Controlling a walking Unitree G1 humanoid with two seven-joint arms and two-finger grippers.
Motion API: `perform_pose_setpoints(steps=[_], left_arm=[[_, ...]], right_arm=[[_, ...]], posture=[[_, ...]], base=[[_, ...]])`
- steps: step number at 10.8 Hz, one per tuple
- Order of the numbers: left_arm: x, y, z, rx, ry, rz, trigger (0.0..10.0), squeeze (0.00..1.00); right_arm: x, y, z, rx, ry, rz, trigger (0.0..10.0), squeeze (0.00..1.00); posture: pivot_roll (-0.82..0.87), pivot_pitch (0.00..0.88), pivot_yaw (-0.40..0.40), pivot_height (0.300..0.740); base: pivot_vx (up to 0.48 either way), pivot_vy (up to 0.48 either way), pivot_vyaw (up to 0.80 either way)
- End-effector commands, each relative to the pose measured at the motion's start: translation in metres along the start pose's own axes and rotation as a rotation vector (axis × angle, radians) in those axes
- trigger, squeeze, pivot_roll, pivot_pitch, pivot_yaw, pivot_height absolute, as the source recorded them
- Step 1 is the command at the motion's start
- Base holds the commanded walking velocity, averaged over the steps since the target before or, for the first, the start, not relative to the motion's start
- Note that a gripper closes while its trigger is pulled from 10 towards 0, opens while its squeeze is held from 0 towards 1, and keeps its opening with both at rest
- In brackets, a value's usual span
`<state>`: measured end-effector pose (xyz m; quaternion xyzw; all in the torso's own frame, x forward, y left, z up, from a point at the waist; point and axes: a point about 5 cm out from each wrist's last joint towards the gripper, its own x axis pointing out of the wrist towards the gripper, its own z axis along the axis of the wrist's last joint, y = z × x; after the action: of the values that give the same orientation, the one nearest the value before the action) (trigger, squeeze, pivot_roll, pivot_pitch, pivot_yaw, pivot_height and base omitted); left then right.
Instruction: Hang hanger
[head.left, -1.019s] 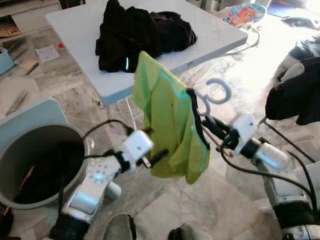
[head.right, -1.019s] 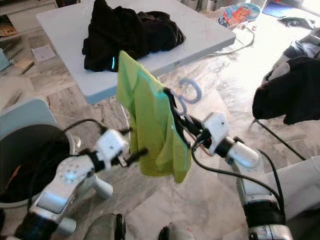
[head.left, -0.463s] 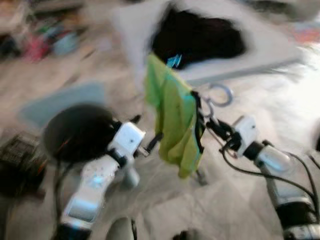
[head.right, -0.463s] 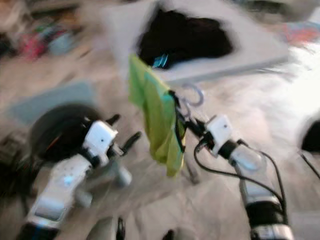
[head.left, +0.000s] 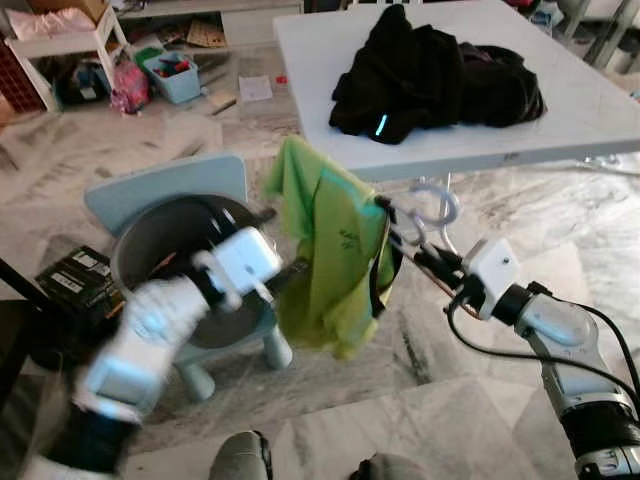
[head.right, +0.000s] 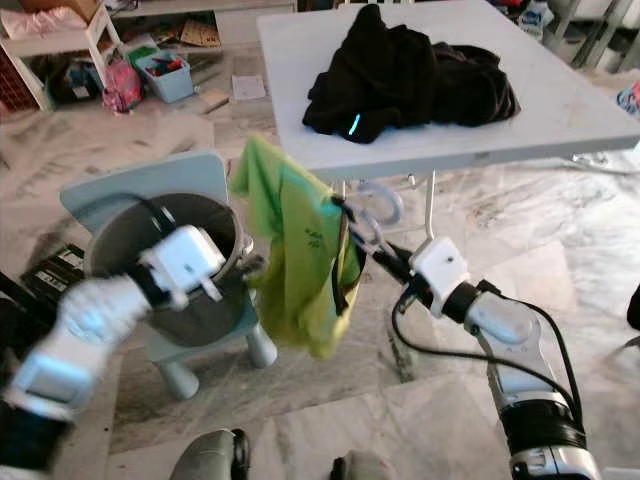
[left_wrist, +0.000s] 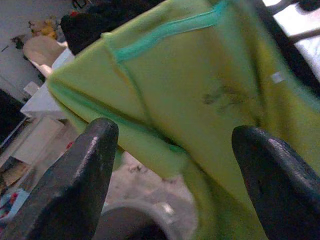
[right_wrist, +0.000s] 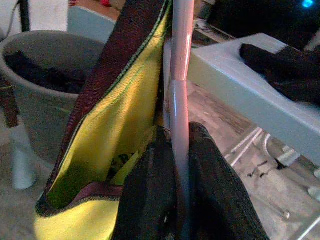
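A lime-green shirt (head.left: 335, 260) hangs on a pale plastic hanger whose hook (head.left: 437, 205) points up, out in front of me over the floor. My right gripper (head.left: 425, 262) is shut on the hanger's rod just beside the shirt's collar; the right wrist view has its fingers (right_wrist: 150, 200) pinched on the pale rod (right_wrist: 181, 60). My left gripper (head.left: 290, 275) is at the shirt's left side, open. In the left wrist view its fingers (left_wrist: 82, 165) stand wide apart with the green cloth (left_wrist: 200, 85) just beyond them.
A white table (head.left: 560, 150) with a heap of black clothes (head.left: 440, 75) stands behind the shirt. At the left a grey bucket (head.left: 160, 215) sits on a light-blue stool (head.left: 190, 180). A black box (head.left: 75, 275) lies on the marble floor; cluttered shelves (head.left: 60, 45) are far left.
The whole view has swung, so the camera has turned; bucket and table now sit further right. The right gripper still holds the hanger. The left arm is blurred, still beside the shirt.
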<state>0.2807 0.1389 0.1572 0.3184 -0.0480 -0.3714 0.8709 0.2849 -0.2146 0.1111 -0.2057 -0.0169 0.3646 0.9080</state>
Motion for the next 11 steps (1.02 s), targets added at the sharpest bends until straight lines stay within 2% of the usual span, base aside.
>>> perform_pose_setpoints(steps=[1, 2, 3, 4, 6, 7, 8, 11], left_arm=[[-0.005, 0.013, -0.005, 0.029, 0.048, -0.052, 10.0, 0.0], [-0.009, 0.017, -0.008, 0.032, 0.068, -0.09, 10.0, 0.0], [-0.015, 0.022, -0.017, 0.071, 0.098, -0.123, 10.0, 0.0], [-0.018, 0.028, -0.022, 0.091, 0.107, -0.12, 10.0, 0.0], [-0.015, 0.035, -0.019, 0.105, 0.079, -0.093, 10.0, 0.0], [-0.012, 0.035, -0.015, 0.041, 0.052, -0.082, 10.0, 0.38], [-0.01, 0.029, -0.014, 0.01, 0.032, -0.106, 10.0, 1.0], [-0.006, 0.017, -0.014, 0.008, -0.004, -0.195, 10.0, 1.0]], right_arm=[[-0.003, 0.0, 0.002, -0.057, -0.005, 0.056, 10.0, 0.0], [-0.006, 0.002, 0.002, -0.059, -0.002, 0.099, 10.0, 0.0], [-0.013, 0.004, 0.001, -0.068, 0.016, 0.174, 10.0, 0.0], [-0.02, 0.005, -0.001, -0.073, 0.038, 0.241, 10.0, 0.0], [-0.025, 0.003, -0.003, -0.105, 0.07, 0.28, 10.0, 0.0], [-0.024, 0.003, -0.004, -0.114, 0.074, 0.285, 10.0, 0.0], [-0.021, 0.004, -0.004, -0.116, 0.069, 0.29, 10.0, 0.0], [-0.016, 0.011, -0.004, -0.149, 0.053, 0.331, 10.0, 0.0]], posture=[[-0.04, 0.072, -0.021, 0.74], [-0.04, 0.077, -0.019, 0.74], [-0.04, 0.079, -0.017, 0.74], [-0.04, 0.08, -0.017, 0.74], [-0.05, 0.081, -0.018, 0.74], [-0.05, 0.082, -0.018, 0.74], [-0.05, 0.082, -0.018, 0.74], [-0.04, 0.08, -0.018, 0.74]], base=[[0.0, 0.0, 0.0], [0.0, 0.0, 0.0], [0.0, 0.0, 0.0], [0.0, 0.0, 0.0], [0.0, 0.0, 0.0], [0.0, 0.0, 0.0], [0.0, 0.0, 0.0], [0.0, 0.0, 0.0]])
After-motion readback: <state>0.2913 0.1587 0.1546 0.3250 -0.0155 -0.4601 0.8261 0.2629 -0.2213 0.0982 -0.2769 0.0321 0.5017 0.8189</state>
